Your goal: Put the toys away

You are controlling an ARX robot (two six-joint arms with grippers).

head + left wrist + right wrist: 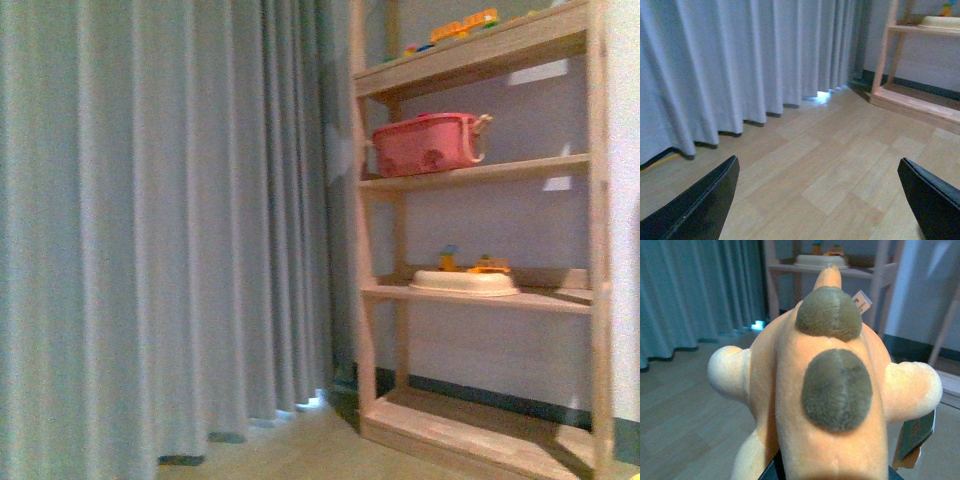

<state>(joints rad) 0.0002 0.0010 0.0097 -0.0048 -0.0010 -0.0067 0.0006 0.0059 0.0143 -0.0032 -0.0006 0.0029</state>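
The right hand (833, 475) is pinching the plush toy (832, 390) from beneath, its jaws mostly hidden under the orange body. The toy's long axis is pointing away from the hand, toward the wooden shelf (480, 175) ahead. The left hand (817, 200) is hanging spread and empty above the floor (830, 165). Neither arm is showing in the front view, and the things on the shelf boards are a pink basket, a pale tray and small toys.

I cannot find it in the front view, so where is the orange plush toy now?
The orange plush toy shows only in the right wrist view, close before that camera and above the floor, with the wooden shelf behind it.
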